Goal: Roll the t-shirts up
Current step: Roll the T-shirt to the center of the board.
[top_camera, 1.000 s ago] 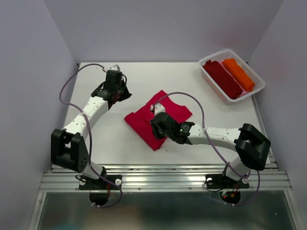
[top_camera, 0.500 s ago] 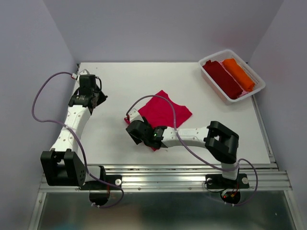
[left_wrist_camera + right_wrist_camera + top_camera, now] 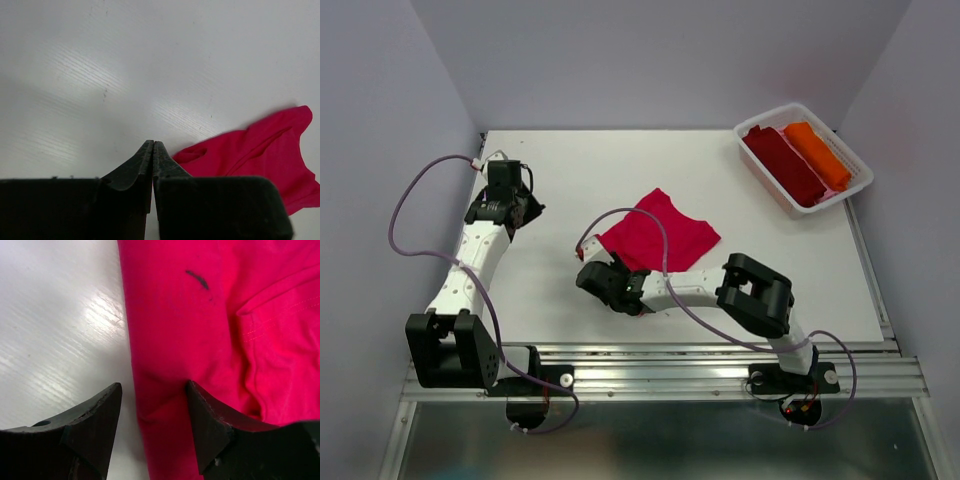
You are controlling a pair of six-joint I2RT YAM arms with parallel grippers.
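A crimson-red t-shirt [image 3: 665, 235] lies rumpled and partly folded on the white table. My right gripper [image 3: 592, 276] is low at the shirt's near-left edge. In the right wrist view this gripper [image 3: 154, 387] is open, with the edge of the red cloth [image 3: 200, 315] lying between its fingers, not pinched. My left gripper [image 3: 520, 208] is off to the left over bare table, apart from the shirt. Its jaws [image 3: 153, 145] are shut with nothing in them, and the red shirt [image 3: 260, 155] lies ahead to the right. A dark maroon tee [image 3: 785, 165] and an orange tee [image 3: 817, 152] lie rolled in the basket.
The white plastic basket [image 3: 835, 198] stands at the back right corner of the table. White walls close in the table on the left, back and right. The arms' cables loop above the table.
The right arm swung left to the shirt's near-left edge and its jaws opened. The left arm pulled back from the shirt to the table's left side and stayed shut.
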